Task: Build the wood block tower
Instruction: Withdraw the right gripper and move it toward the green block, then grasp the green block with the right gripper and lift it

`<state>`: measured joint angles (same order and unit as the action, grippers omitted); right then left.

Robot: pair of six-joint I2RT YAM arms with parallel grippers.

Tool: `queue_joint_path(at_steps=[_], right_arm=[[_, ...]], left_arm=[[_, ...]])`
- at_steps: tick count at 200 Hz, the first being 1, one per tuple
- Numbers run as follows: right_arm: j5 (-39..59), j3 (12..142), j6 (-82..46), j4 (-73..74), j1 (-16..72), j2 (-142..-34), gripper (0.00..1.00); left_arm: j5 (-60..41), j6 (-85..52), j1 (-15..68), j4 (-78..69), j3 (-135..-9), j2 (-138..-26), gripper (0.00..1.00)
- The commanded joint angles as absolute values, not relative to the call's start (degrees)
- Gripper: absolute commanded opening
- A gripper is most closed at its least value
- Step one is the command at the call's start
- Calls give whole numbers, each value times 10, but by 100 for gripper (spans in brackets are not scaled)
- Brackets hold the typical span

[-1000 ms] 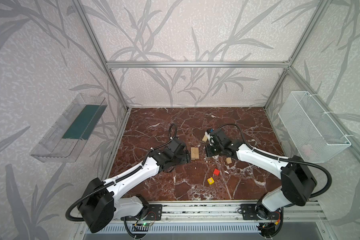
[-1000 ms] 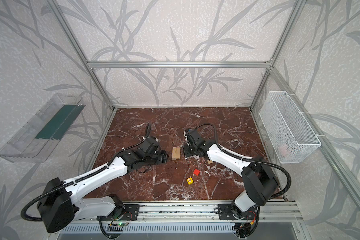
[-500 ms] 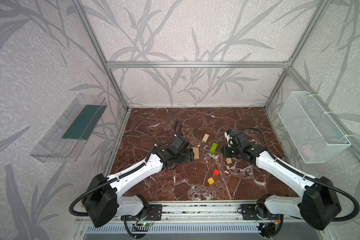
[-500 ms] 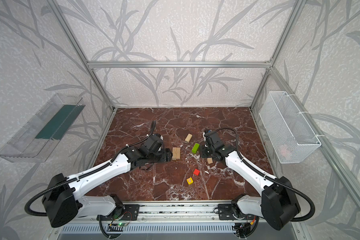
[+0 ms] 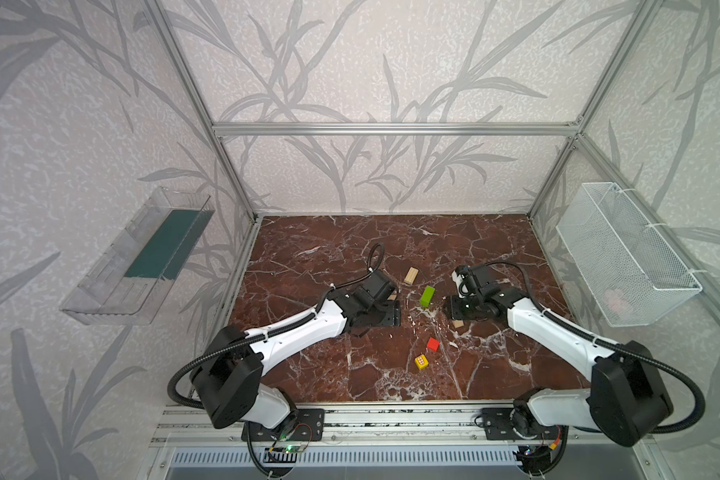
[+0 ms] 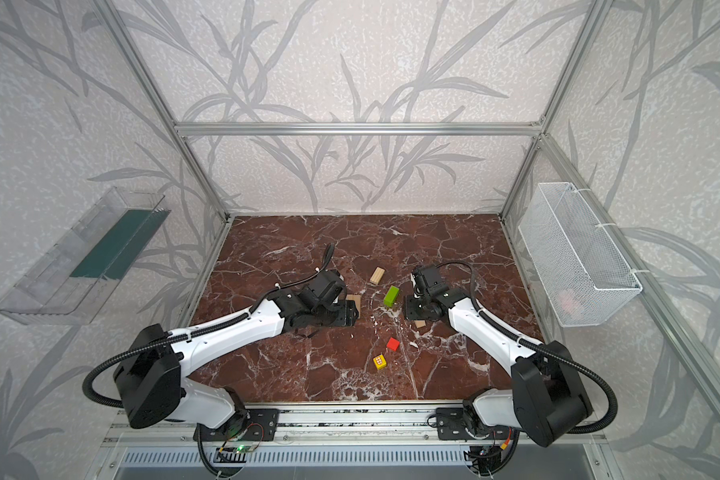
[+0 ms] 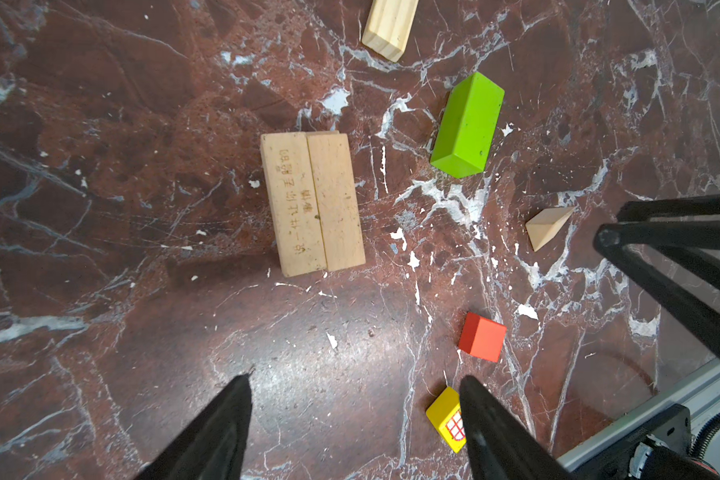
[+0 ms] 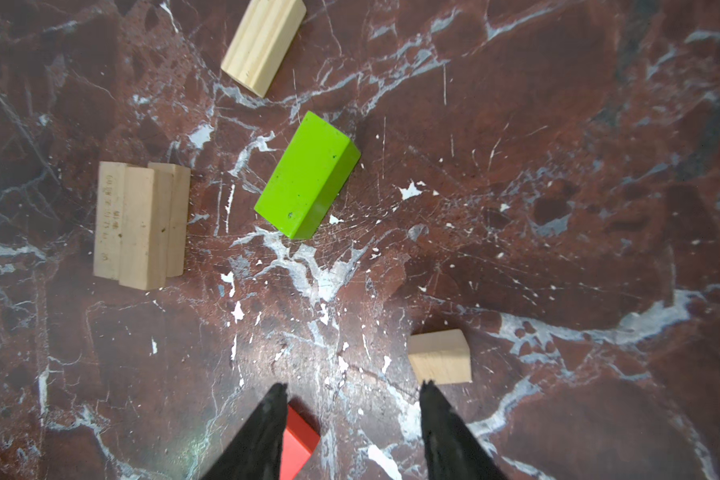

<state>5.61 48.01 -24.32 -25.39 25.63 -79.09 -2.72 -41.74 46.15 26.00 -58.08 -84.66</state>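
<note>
Tan wooden bars (image 7: 312,203) lie side by side as a low stack, also in the right wrist view (image 8: 142,224). My left gripper (image 7: 356,379) hangs open and empty just short of that stack, covering most of it in both top views (image 5: 387,316). A lime-green bar (image 5: 427,296) (image 8: 308,174) lies loose to its right, and a grooved tan block (image 5: 411,275) lies behind it. The red cube (image 5: 433,344) and yellow patterned cube (image 5: 421,362) sit nearer the front. My right gripper (image 8: 354,385) is open and empty, above the floor between the red cube (image 8: 298,440) and a small tan wedge (image 8: 439,357).
A white wire basket (image 5: 624,253) hangs on the right wall and a clear plastic tray (image 5: 142,257) on the left wall. An aluminium rail (image 5: 371,415) runs along the front edge of the marble floor (image 5: 350,249).
My right gripper has pulled back to the right from beside the tan stack and has opened. The green bar and grooved block now show. My left gripper has edged toward the stack.
</note>
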Motion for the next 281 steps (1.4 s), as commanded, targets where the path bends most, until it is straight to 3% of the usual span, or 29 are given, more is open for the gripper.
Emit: queue_joint_path(at_steps=[1, 65, 139, 214, 281], right_arm=[[62, 515, -270, -230, 263, -828, 56], [59, 582, -343, -180, 276, -941, 71], [-10, 663, -396, -205, 293, -1047, 71], [-1, 720, -369, -199, 304, -1108, 56], [-23, 760, -283, -264, 314, -1140, 49]], left_arm=[[-23, -417, 466, 244, -600, -852, 76], [-18, -423, 466, 221, -591, -854, 76], [-7, -415, 466, 226, -587, -846, 78], [31, -398, 464, 249, -576, -811, 88], [40, -402, 463, 256, -548, -777, 97]])
